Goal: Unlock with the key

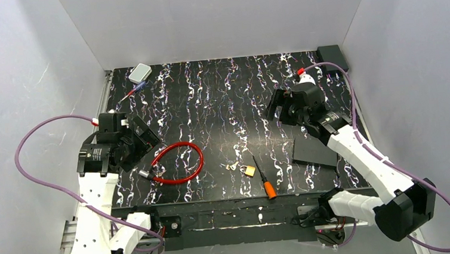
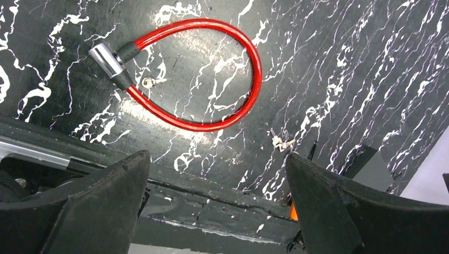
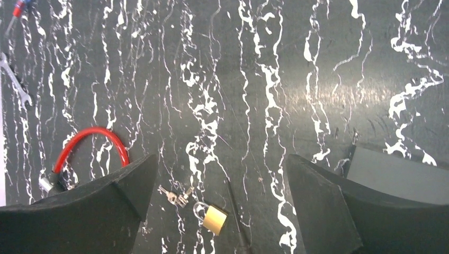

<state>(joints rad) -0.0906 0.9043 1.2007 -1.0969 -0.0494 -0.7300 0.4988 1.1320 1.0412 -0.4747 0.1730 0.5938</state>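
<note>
Clearly apart from the wide-spread right fingers (image 3: 95, 211), the key (image 3: 177, 196) lies beside the padlock (image 3: 214, 218)

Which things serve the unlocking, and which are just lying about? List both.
For the job: key; padlock beside it.
Lying about, likely: red cable lock; screwdriver; grey box; black plate.
</note>
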